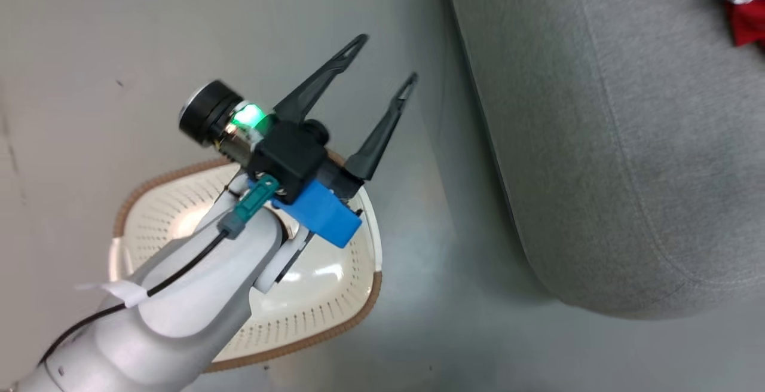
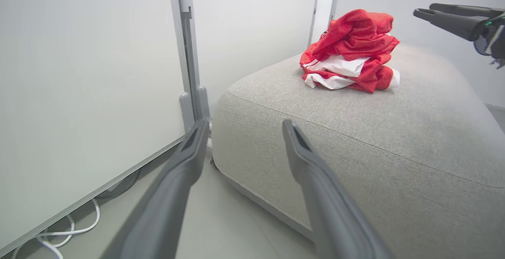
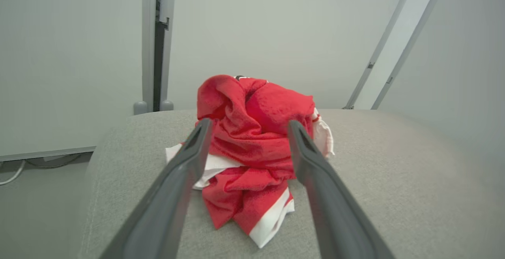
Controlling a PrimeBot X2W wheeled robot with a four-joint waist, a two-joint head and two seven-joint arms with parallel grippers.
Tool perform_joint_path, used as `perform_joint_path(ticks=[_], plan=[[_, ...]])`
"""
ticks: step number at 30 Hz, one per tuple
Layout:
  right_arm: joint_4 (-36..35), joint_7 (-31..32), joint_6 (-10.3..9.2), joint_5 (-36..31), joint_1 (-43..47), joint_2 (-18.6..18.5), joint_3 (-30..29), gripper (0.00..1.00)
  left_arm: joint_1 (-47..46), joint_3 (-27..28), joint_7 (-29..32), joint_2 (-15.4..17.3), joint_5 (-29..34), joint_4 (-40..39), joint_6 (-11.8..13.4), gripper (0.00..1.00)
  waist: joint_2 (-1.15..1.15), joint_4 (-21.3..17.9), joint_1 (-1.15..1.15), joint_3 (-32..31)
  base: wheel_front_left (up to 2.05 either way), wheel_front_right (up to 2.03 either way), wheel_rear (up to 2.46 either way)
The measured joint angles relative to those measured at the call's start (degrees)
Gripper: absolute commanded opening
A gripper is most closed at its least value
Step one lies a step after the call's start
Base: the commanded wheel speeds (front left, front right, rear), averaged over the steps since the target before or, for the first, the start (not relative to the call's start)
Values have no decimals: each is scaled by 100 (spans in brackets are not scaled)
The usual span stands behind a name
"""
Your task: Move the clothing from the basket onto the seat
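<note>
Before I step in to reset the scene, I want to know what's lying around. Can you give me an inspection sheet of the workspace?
Surface: grey floor; light grey seat standing on it, beside the basket.
Job's things: clothing heaped on the seat; basket on the floor, no clothing in the part that shows.
Clutter: nothing seen.
Grippers: left gripper open, above the basket, holding nothing; right gripper open, pointed at the clothing, not gripping it.
Cables: white cable on the floor under the wall panel; black cable along the left forearm.
Surroundings: pale wall panels with upright posts.
</note>
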Motion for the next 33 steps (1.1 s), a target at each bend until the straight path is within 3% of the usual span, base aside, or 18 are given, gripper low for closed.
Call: perform_joint_path(ticks=[4, 13, 24, 33], plan=[[-408, 0, 0, 208, 530, 9, 561, 100, 447, 593, -16, -78, -64, -13, 103, 100, 0, 97, 0, -509, 0, 0, 0], [-900, 0, 0, 583, 1567, 201, 1267, 100, 1850, 2325, -18, -383, 225, -160, 85, 100, 0, 542, -1, -1563, 0, 0, 0], [-1282, 0, -1, 610, 2592, 598, 1709, 100, 3262, 4089, -23, -1087, 873, -83, -401, 100, 0, 1113, -2, -2594, 0, 0, 0], [-1039, 0, -1, 554, 2975, 734, 1976, 100, 3915, 4789, -24, -1513, 1521, -20, -778, 100, 0, 1366, -1, -3039, 0, 0, 0]])
